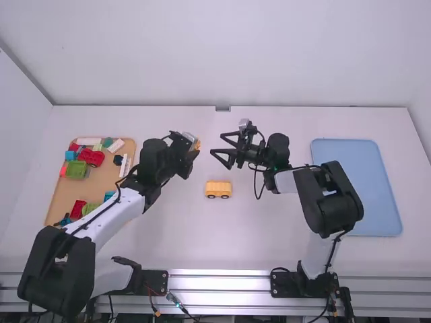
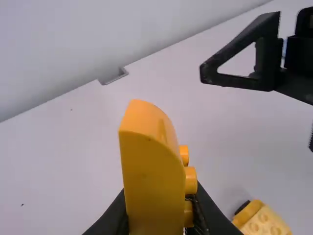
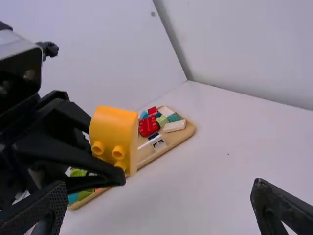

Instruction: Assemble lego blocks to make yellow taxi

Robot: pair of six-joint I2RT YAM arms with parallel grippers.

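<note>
The tray (image 1: 101, 176) sits left of the left gripper (image 1: 191, 149), which pinches a yellow block (image 3: 113, 131), knobs bare, maybe for passing. The yellow car bottom (image 1: 218, 190) waits between both grippers, nearer the arm bases. The right gripper (image 1: 217, 144) spreads wide, likely to grab.

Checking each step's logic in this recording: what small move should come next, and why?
Probably ease the right tool toward the orange block and close on it: its fingers stand open, facing that block, which the left tool holds in the air, suggesting a handover.
</note>
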